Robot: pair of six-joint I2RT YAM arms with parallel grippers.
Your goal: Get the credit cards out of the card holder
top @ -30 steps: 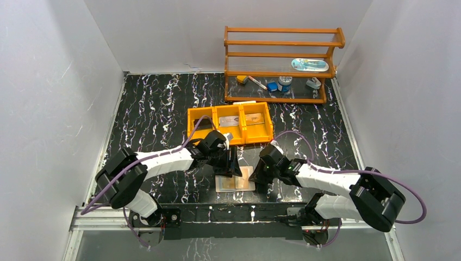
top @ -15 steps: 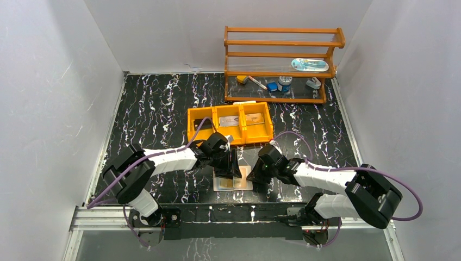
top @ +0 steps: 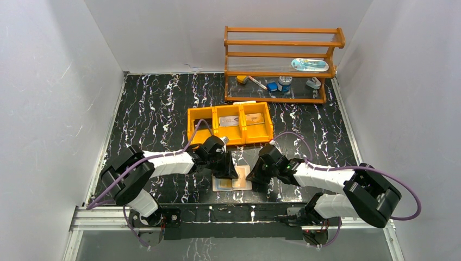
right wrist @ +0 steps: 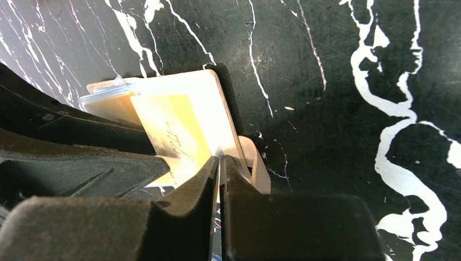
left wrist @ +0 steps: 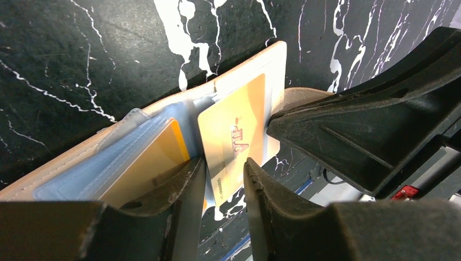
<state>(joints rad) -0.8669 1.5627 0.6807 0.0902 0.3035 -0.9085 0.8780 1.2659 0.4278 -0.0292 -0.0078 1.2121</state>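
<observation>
The card holder (top: 232,184) lies open on the black marble table near its front edge, between both grippers. In the left wrist view its clear blue-grey pockets (left wrist: 108,157) hold an orange card (left wrist: 149,163), and a gold card (left wrist: 234,125) marked VIP sticks out of the other panel. My left gripper (left wrist: 223,162) is open, its fingers on either side of that gold card's corner without clamping it. My right gripper (right wrist: 219,159) is shut on the thin tan edge of the card holder (right wrist: 215,103), next to the side tab (right wrist: 255,163). The gold card (right wrist: 168,128) lies just left of it.
An orange three-compartment tray (top: 228,107) with cards in it stands just behind the grippers. A wooden shelf rack (top: 280,99) with small items stands at the back right. White walls close in left, right and back. The table's metal front rail (top: 234,212) is close by.
Both grippers and the card holder have shifted slightly left. The right gripper has kept its hold on the holder's edge.
</observation>
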